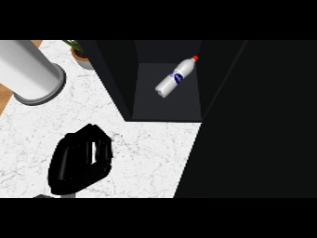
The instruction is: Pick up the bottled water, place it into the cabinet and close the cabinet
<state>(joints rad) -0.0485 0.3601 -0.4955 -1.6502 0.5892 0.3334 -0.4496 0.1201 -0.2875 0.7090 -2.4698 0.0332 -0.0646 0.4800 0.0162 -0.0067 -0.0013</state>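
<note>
the bottled water (176, 77) lay tilted inside the cabinet (147, 104); the left hand (82, 158) was empty, fingers relaxed. shutting the door (270, 121) carelessly might roll it out.

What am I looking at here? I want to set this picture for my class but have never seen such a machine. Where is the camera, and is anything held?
This single picture is taken as from a humanoid robot's head, looking steeply down at a white marble counter. The black shape at lower left is its left hand, open and holding nothing; its right hand is not in view. The dark box is an open cabinet; the water bottle, white with a red cap, lies inside it. A large white cylinder and a potted plant stand on the counter.
</note>
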